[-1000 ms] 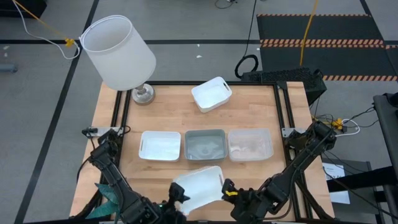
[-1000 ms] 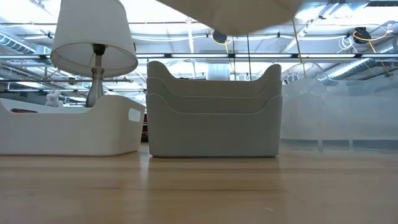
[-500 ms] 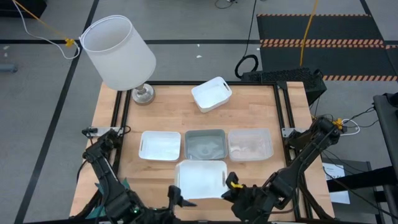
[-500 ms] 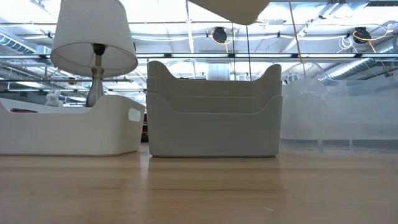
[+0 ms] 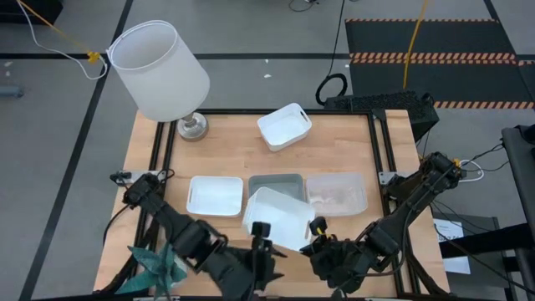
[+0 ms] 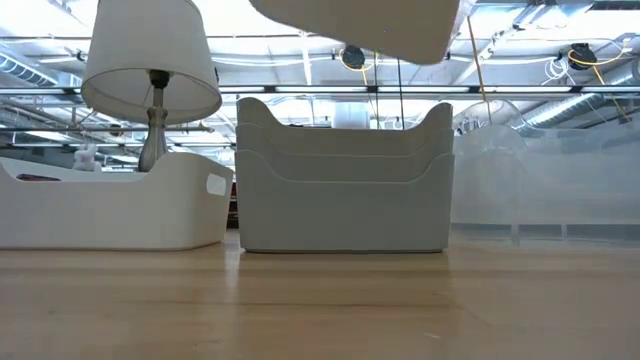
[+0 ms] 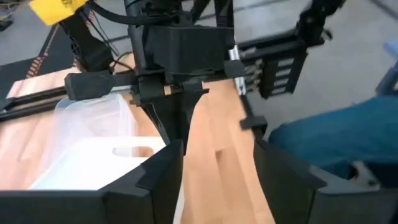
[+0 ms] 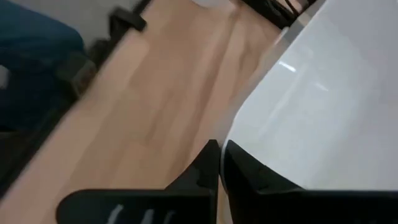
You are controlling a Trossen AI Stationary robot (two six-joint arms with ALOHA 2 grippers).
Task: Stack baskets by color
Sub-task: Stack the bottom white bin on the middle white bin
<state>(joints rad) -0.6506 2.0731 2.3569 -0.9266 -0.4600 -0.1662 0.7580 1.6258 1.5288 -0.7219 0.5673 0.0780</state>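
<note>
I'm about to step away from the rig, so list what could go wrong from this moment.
1. The right gripper pinches only one rim edge of the tilted, airborne white basket; it could slip or swing.
2. It hangs over the grey-blue stack, not the white basket on the table; a drop there would mix colours.

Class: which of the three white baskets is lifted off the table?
The tilted white basket over the grey-blue stack, pinched by the right tool; the others rest on wood.
</note>
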